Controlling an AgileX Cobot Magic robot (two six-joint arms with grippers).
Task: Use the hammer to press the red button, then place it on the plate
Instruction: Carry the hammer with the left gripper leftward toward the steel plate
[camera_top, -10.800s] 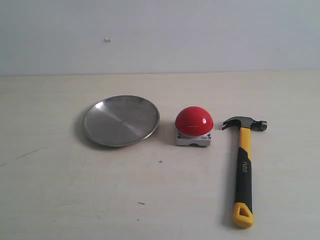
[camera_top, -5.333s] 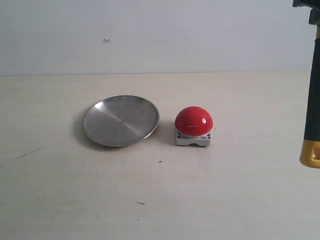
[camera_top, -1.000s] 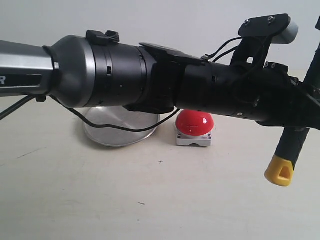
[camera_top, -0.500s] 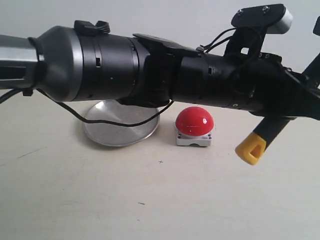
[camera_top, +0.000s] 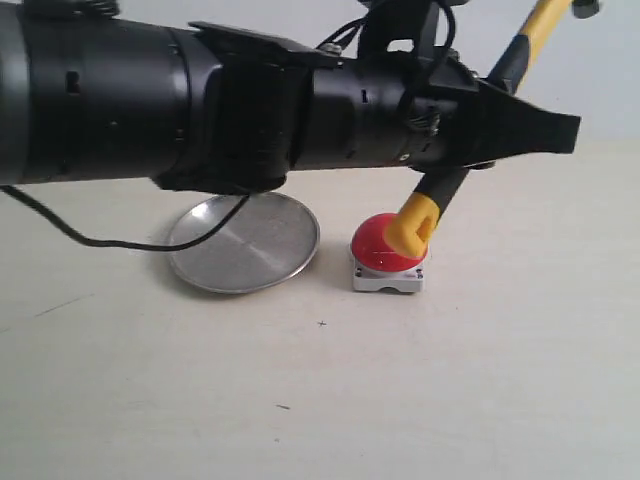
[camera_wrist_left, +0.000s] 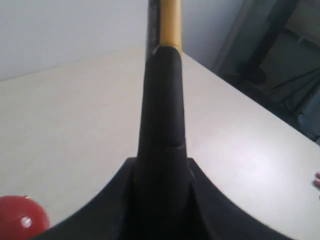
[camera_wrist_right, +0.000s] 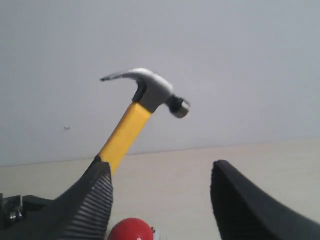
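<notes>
the left end effector (camera_top: 555, 132), on a thick black arm (camera_top: 250, 100) that reaches across from the left of the exterior view, is clamped on a claw hammer (camera_top: 442, 186) with a dark metal head and a yellow-and-black handle. it grips the black part of the handle. in the left wrist view the hammer (camera_wrist_left: 162, 125) rises out of the end effector's cleft, black first and then yellow.

the hammer is held in the air and tilted, head up and to the right and yellow looped end down. in the exterior view that looped end overlaps the upper right of a large glossy red button (camera_top: 375, 245), a dome on a small square grey base. whether the two touch cannot be told.

the red button sits on a pale counter (camera_top: 300, 380). just beside it on the left, not touching, lies a round shallow plate (camera_top: 200, 268) of dull silver metal with a raised rim, with nothing lying in it. a thin black cable (camera_top: 150, 243) sags from the arm in front of the plate's left side.

the right end effector (camera_wrist_right: 160, 165) is spread wide and holds nothing. past its ribbed fingers (camera_wrist_right: 92, 200) the right wrist view shows the hammer's head (camera_wrist_right: 150, 90) against a pale wall, and the top of the red button (camera_wrist_right: 129, 230) low between them.
</notes>
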